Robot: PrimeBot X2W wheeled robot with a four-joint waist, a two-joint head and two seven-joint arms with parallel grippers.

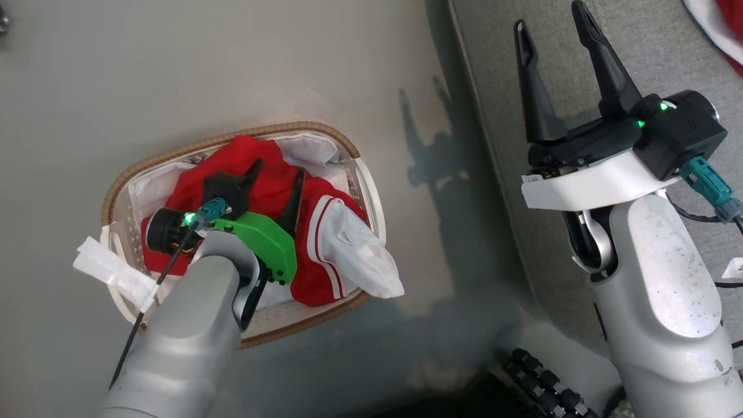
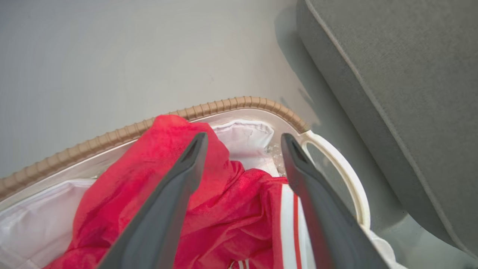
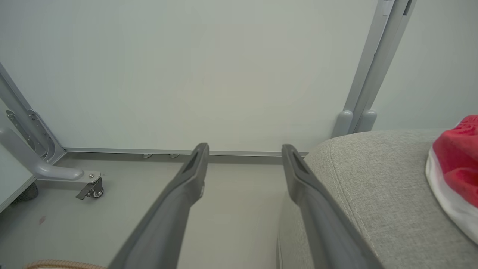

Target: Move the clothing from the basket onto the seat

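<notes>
The white basket (image 1: pixel 174 152) with its brown woven rim (image 2: pixel 112 136) stands on the floor left of the grey seat (image 1: pixel 638 52). Inside it lies the red jersey (image 1: pixel 270 191), its white red-striped sleeve (image 1: pixel 331 238) draped toward the right rim. My left gripper (image 1: pixel 277 177) reaches down into the basket, open, its fingers still above the jersey (image 2: pixel 224 209). My right gripper (image 1: pixel 550 20) hovers open and empty over the seat's left edge (image 3: pixel 373 186). A second red garment with white trim (image 1: pixel 728 29) rests on the seat (image 2: pixel 410 74) at the far right (image 3: pixel 457 164).
Grey floor surrounds the basket. The white liner (image 2: pixel 242 138) shows along the basket's inner wall. A metal frame leg with a caster (image 3: pixel 89 188) stands by the pale wall beyond the seat. Black rollers of my base (image 1: pixel 540 383) sit at the bottom.
</notes>
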